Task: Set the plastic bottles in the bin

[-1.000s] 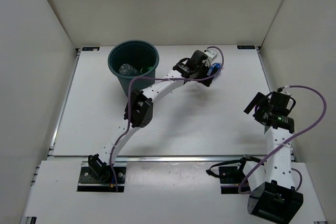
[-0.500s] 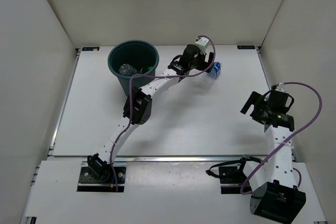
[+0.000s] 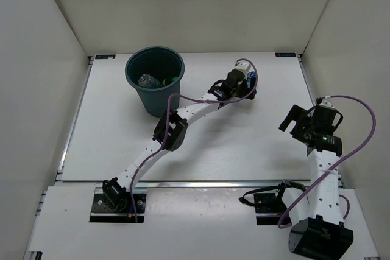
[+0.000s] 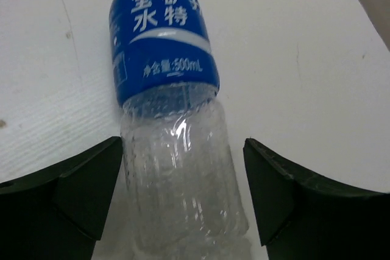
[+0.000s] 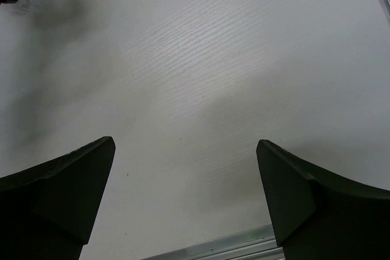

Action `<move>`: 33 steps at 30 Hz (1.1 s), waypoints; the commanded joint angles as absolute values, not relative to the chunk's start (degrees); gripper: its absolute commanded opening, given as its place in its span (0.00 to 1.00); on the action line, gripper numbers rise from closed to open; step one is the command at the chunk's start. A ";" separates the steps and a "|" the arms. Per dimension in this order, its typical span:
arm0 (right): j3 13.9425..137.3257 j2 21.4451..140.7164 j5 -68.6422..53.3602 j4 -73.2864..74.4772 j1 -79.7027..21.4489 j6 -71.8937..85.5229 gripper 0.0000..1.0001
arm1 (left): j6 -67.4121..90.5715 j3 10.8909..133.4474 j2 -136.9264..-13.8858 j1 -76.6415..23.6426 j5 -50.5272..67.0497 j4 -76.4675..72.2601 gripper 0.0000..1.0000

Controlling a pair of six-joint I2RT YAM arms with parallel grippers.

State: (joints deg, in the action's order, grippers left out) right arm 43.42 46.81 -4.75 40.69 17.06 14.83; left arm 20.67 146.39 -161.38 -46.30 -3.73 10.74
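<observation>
Lying on its side on the white table [image 3: 103, 126], the clear bottle with the blue label [image 4: 164, 47] is in the far part of the surface, right of centre and well to the right of the bin [image 3: 149, 103]; the left arm [image 3: 195, 106] stretches from its near-left base out to it, and the top view shows only a sliver of blue beside the wrist; the left jaws stand spread wide, one finger [image 4: 73, 193] on each side of the bottle's ribbed clear body, not pinching it; bare table shows between the bottle and the right-hand finger, while the left-hand finger is just beside the plastic, and I cannot tell whether it touches; the label carries white characters, and the cap end points away from the wrist camera; the bin stands upright at the far left of centre, with a clear bottle [image 3: 147, 80] and a green bottle [image 3: 173, 80] inside it; the right arm [image 3: 322, 175] is at the right side of the table, well apart from bottle and bin; the right jaws are likewise spread wide, with only bare table beneath.
</observation>
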 commanded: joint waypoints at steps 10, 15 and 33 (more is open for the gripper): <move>44.48 41.23 -5.18 38.49 16.09 15.64 0.99 | 26.64 147.06 -153.03 -45.61 -7.47 22.85 0.50; 44.56 40.17 -5.45 36.48 14.68 15.99 0.99 | 19.44 147.99 -143.63 -45.88 -7.38 28.55 0.49; 36.65 38.67 -8.79 31.74 9.59 20.47 1.00 | 12.41 97.21 -79.28 -27.59 -9.40 33.56 0.46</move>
